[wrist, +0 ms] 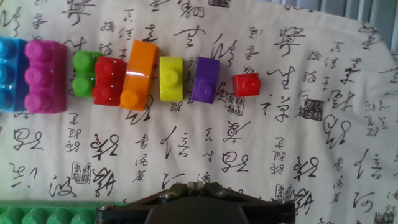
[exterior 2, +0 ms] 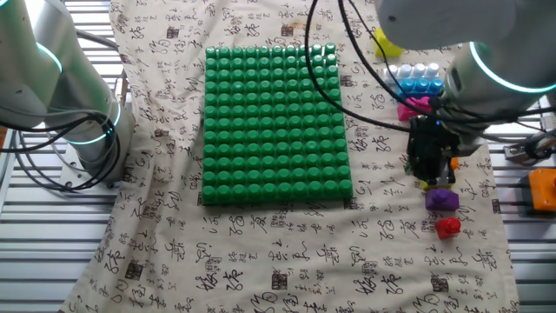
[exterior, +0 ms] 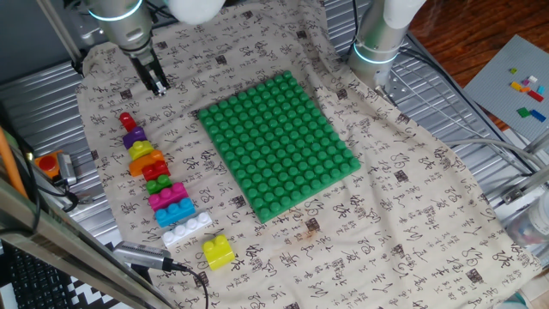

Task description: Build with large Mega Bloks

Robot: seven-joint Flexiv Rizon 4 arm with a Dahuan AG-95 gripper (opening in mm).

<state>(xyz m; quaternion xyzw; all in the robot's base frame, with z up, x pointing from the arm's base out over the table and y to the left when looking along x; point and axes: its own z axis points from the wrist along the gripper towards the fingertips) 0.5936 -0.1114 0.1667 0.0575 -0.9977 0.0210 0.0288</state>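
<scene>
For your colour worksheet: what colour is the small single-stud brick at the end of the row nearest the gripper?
Red; the hand view shows it best.

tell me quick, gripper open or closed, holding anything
Gripper: closed, fingers together, holding nothing; it hangs above the cloth near the small red block.

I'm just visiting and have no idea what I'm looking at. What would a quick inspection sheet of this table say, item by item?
Surface: cloth printed with calligraphy covers the table.
Job's things: row of Mega Bloks laid on the cloth, from small red brick to white brick; a yellow brick lies apart past the white one.
Clutter: green baseplate, nothing on it; tiny coloured bricks on a grey plate off to one side.
Pincer: holds nothing; hangs above the cloth beyond the red end of the row; shut.
Cables: black cables hang in front of one camera.
Surroundings: second robot arm base; metal slatted tabletop.
</scene>
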